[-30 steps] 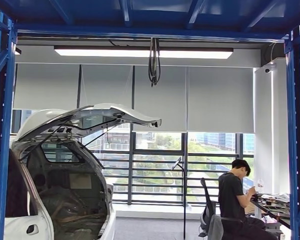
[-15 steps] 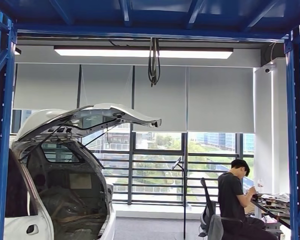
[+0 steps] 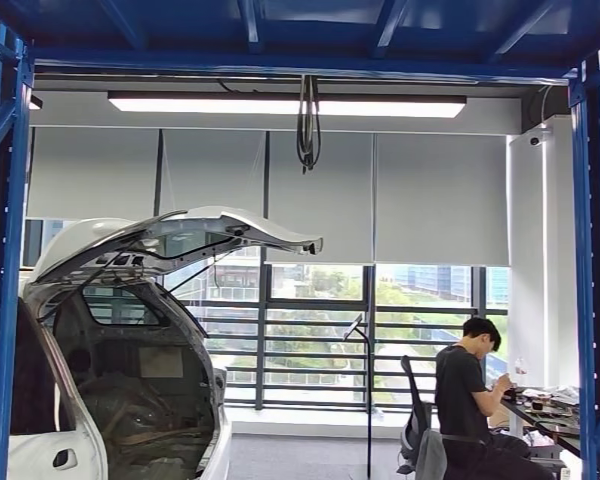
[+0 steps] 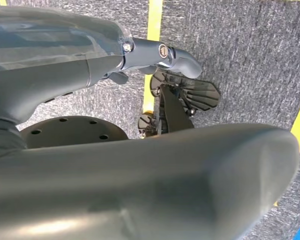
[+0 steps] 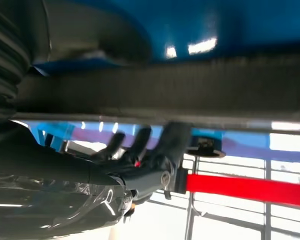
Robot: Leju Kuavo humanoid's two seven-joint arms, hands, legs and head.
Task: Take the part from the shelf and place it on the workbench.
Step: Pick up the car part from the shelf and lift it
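1. Under the blue shelf frame (image 3: pixel 4 260), our head camera looked level across the room and not down at any shelf board, so the part we were to fetch lay outside that view.
2. At the left stood a white car (image 3: pixel 123 350) with its tailgate (image 3: pixel 184 232) raised; at the right a person (image 3: pixel 469 400) sat at a cluttered desk (image 3: pixel 553 408), well apart from us.
3. Our right hand (image 5: pixel 141 150) was lifted close under a dark, blurred bar (image 5: pixel 171 90), beneath a blue shelf surface (image 5: pixel 224 25). We judged the arm was raised there to reach for the part.
4. Its dark fingers (image 5: pixel 140 141) pointed up toward that bar, a little apart from one another. Whether they touched or clasped it we could not tell, for the close view was smeared.
5. That bar might have been the part itself or merely a piece of the shelf; we could not say which, so the part's place was uncertain to us.
6. A red strip (image 5: pixel 246 189) ran just beyond the hand, with window frames behind it.
7. Our left hand (image 4: pixel 167 55) hung at our side over grey carpet (image 4: pixel 235 45) crossed by a yellow line (image 4: pixel 153 30). It held nothing; how its fingers lay was not plain to us.
8. We judged the task barely begun: nothing surely grasped, and no workbench identified.
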